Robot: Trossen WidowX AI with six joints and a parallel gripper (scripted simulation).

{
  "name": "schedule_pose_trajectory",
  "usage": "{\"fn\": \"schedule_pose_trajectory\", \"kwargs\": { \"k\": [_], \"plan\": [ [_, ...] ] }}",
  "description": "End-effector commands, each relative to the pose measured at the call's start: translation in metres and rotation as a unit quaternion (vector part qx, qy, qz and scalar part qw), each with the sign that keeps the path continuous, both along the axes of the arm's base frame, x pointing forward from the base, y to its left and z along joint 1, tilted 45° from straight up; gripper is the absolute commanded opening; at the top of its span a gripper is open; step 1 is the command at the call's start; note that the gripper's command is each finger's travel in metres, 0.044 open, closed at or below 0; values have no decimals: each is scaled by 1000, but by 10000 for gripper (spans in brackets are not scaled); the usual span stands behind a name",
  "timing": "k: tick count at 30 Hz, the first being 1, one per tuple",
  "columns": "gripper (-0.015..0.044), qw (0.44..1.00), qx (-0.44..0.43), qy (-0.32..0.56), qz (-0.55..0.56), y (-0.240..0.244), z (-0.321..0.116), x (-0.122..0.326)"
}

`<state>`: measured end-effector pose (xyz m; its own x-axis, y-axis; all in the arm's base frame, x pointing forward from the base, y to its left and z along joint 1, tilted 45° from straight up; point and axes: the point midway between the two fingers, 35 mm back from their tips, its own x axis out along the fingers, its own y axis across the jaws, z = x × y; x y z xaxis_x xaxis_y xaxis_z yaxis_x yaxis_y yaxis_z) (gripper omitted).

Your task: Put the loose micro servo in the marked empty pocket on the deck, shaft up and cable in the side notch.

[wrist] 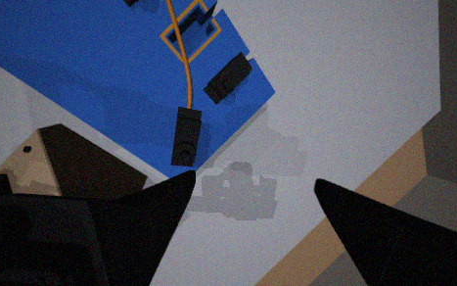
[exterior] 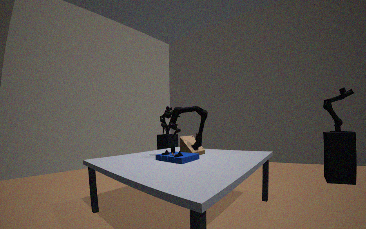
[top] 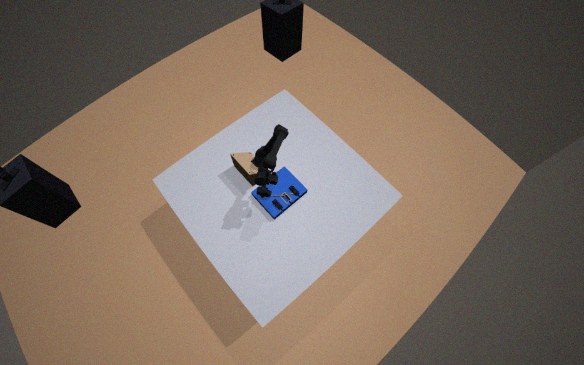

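The hand (wrist: 253, 183) hangs spread and empty above the desk (wrist: 346, 88); the loose micro servo (wrist: 186, 136) lies on the blue deck (wrist: 72, 64), at 11 o'clock from the fingertips

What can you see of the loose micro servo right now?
The loose micro servo is a small black block lying on the blue deck near its corner, round shaft feature facing the wrist camera. Its orange cable curves away across the orange-outlined pocket. The open gripper hangs above; nothing grips the servo.
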<state>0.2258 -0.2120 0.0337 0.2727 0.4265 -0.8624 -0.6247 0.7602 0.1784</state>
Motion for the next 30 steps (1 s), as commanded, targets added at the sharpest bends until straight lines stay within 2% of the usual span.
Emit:
{"fn": "schedule_pose_trajectory", "kwargs": {
  "k": [1, 9, 30],
  "plan": [
    [440, 997, 68, 46, 2, 27, -12, -1],
    [440, 979, 161, 127, 6, 65, -22, -7],
    [440, 978, 163, 129, 7, 85, -41, -5]
  ]
}}
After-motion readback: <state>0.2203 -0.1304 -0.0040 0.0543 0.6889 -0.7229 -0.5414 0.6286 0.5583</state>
